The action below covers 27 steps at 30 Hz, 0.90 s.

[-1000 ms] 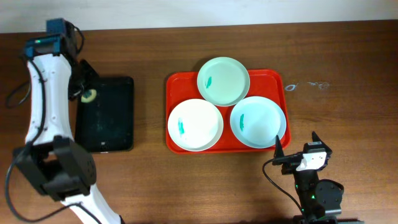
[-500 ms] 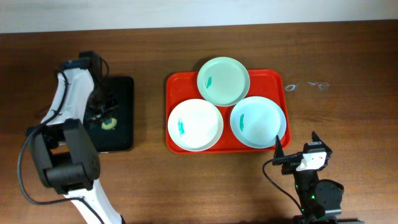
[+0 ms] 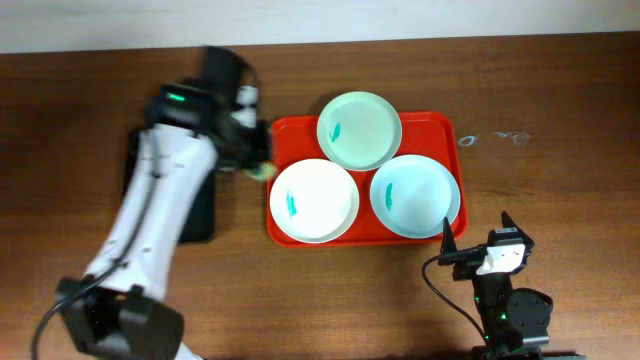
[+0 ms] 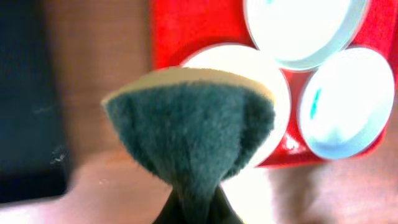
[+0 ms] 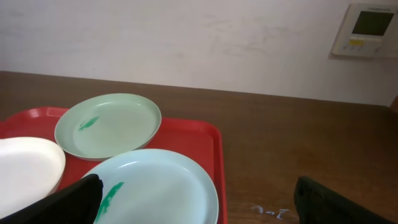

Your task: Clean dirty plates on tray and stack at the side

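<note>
Pinching the sponge [image 4: 193, 127], the left gripper [image 3: 250, 160] has swung from the black tray [image 3: 200, 215] to the red tray [image 3: 283, 135], beside the white plate [image 3: 314, 200]. All three smeared plates [image 3: 359, 130] lie there, apparently unwiped. The right gripper [image 3: 475, 226] rests spread.

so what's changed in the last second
The left arm swung right, from over the black tray to the red tray's left edge, with the sponge still gripped. The sponge now hangs next to the white plate. All three plates, both trays and the right arm, fingers open, stayed put.
</note>
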{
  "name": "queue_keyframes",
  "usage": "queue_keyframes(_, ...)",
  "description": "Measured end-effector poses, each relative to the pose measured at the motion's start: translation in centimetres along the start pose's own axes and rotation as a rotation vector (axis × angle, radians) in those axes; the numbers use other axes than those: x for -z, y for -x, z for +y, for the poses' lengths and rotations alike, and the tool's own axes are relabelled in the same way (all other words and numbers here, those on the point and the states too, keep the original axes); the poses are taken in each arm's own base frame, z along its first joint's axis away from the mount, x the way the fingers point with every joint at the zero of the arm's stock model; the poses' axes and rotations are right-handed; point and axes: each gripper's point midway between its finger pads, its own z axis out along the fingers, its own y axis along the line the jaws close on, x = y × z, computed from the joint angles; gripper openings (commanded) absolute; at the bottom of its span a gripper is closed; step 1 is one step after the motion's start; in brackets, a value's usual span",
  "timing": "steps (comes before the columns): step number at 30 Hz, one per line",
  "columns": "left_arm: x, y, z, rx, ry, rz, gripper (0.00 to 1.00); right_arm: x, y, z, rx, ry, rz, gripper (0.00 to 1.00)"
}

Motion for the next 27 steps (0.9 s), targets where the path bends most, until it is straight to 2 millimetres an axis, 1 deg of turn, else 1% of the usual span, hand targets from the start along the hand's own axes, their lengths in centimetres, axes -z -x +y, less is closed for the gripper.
queue_keyframes(2, -3.0, -1.1, -2.6, -0.037, -0.026, 0.002, 0.00, 0.0, 0.0, 0.0, 0.000, 0.000, 0.000, 0.99)
queue_keyframes(4, -5.7, -2.9, -4.2, -0.050, -0.032, 0.021, 0.00, 0.0, 0.0, 0.0, 0.000, 0.000, 0.000, 0.99)
queue_keyframes(6, -8.1, -4.6, -5.0, -0.037, -0.019, 0.033, 0.00, 0.0, 0.0, 0.0, 0.000, 0.000, 0.000, 0.99)
queue_keyframes(7, -9.2, -5.0, -5.2, -0.018, -0.012, 0.022, 0.00, 0.0, 0.0, 0.0, 0.000, 0.000, 0.000, 0.99)
queue_keyframes(9, -10.9, -5.1, -5.3, 0.015, -0.016, -0.015, 0.00, 0.0, 0.0, 0.0, 0.000, 0.000, 0.000, 0.99)
queue_keyframes(10, -11.1, -5.1, -5.2, 0.036, -0.017, -0.020, 0.00, 0.0, 0.0, 0.0, 0.000, 0.000, 0.000, 0.99)
queue_keyframes(11, -11.9, -5.2, -4.9, 0.047, -0.011, -0.036, 0.00, 0.0, 0.0, 0.0, 0.000, 0.000, 0.000, 0.99)
queue_keyframes(13, -12.8, -4.1, -5.3, 0.062, -0.041, -0.105, 0.00, 0.0, 0.0, 0.0, 0.000, 0.000, 0.000, 0.99)
queue_keyframes(16, -13.4, -3.6, -5.2, 0.073, -0.053, -0.143, 0.00, 0.0, 0.0, 0.0, 0.000, 0.000, 0.000, 0.99)
queue_keyframes(18, -13.9, -4.0, -5.0, 0.080, -0.049, -0.140, 0.01, 0.0, 0.0, 0.0, 0.000, 0.000, 0.000, 0.99)
queue_keyframes(20, -14.3, -4.5, -4.9, 0.082, -0.041, -0.128, 0.07, 0.0, 0.0, 0.0, 0.000, 0.000, 0.000, 0.99)
queue_keyframes(21, -14.5, -4.6, -4.9, 0.080, -0.039, -0.125, 0.14, 0.0, 0.0, 0.0, 0.000, 0.000, 0.000, 0.99)
queue_keyframes(22, -15.0, -4.8, -5.2, 0.079, -0.039, -0.121, 0.40, 0.0, 0.0, 0.0, -0.001, 0.000, 0.000, 0.99)
queue_keyframes(23, -15.5, -5.0, -5.2, 0.081, -0.036, -0.112, 0.69, 0.0, 0.0, 0.0, 0.000, 0.000, 0.000, 0.99)
queue_keyframes(24, -15.9, -5.2, -5.2, 0.077, -0.031, -0.104, 0.82, 0.0, 0.0, 0.0, 0.000, 0.000, 0.000, 0.99)
queue_keyframes(25, -16.3, -5.5, -5.2, 0.074, -0.025, -0.094, 0.95, 0.0, 0.0, 0.0, 0.000, 0.000, 0.000, 0.98)
queue_keyframes(26, -16.5, -5.7, -5.2, 0.075, -0.022, -0.088, 0.98, 0.0, 0.0, 0.0, 0.000, 0.000, 0.000, 0.99)
queue_keyframes(27, -16.6, -5.7, -5.1, 0.076, -0.020, -0.087, 0.99, 0.0, 0.0, 0.0, 0.000, 0.000, 0.000, 0.98)
